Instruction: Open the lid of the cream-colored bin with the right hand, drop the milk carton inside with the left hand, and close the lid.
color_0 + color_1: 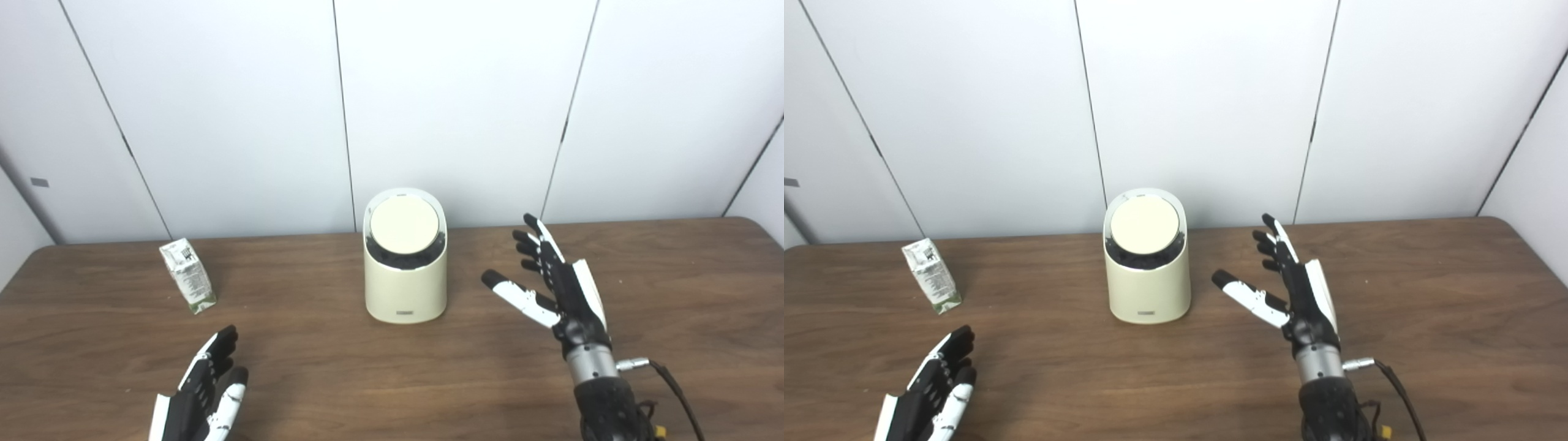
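Observation:
The cream-colored bin [405,288] stands in the middle of the wooden table, its round lid [404,225] closed and tilted toward me. The milk carton [187,275], white with green print, stands leaning at the left, apart from the bin. My right hand [554,285] is raised to the right of the bin, open, fingers spread and pointing up, holding nothing. My left hand [205,386] is low at the front left, open and empty, in front of the carton. Both hands also show in the right eye view: right hand [1292,288], left hand [934,383].
The table [343,367] spans the whole view, with its back edge against a white panelled wall. A cable [670,383] runs from my right wrist toward the bottom edge.

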Controlling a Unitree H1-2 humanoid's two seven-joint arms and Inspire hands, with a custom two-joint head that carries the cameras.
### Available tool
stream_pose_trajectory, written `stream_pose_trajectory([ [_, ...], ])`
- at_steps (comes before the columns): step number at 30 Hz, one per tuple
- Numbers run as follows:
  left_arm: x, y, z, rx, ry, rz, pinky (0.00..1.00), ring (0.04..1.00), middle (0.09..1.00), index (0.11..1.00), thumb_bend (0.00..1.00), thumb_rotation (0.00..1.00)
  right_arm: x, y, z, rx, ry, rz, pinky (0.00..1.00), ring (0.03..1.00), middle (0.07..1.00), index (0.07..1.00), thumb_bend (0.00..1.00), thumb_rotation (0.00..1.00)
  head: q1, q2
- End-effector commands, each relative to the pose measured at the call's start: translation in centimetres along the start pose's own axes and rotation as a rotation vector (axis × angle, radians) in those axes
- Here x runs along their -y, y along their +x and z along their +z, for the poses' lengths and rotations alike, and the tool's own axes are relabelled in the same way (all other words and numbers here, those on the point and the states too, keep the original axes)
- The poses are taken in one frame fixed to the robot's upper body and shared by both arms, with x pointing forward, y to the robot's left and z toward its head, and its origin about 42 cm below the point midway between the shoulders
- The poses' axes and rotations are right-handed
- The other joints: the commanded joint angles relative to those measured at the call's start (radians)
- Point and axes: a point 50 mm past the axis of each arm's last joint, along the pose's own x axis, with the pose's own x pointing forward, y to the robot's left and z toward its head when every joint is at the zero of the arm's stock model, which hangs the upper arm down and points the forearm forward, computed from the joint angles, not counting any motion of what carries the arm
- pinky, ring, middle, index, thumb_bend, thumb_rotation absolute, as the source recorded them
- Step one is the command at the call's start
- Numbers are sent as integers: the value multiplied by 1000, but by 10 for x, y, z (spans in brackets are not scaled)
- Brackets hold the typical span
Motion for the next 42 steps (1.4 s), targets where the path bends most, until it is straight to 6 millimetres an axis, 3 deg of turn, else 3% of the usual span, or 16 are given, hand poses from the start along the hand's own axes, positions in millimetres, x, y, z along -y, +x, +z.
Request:
stream_pose_trajectory([
  [1,10,-18,-20,-79,-26,2,902,905,895,909,395,559,-2,21,23,86,18,-20,836,863,885,942,920,607,0,-1],
  [11,14,-18,-20,-83,-16,1,926,912,891,906,390,568,-16,77,54,154,-50,-4,776,868,873,935,947,487,8,-2],
  [23,18,-18,-22,-85,-22,-9,928,915,900,915,387,586,-32,127,63,185,-177,43,727,859,884,938,960,427,16,3],
  [35,19,-19,-19,-84,-33,-4,907,907,894,916,397,568,-41,141,63,241,-281,100,752,870,892,943,960,384,16,15],
  [42,18,-19,-19,-79,-28,-7,891,901,893,917,396,579,-40,138,60,252,-354,137,768,861,882,929,990,434,16,19],
])
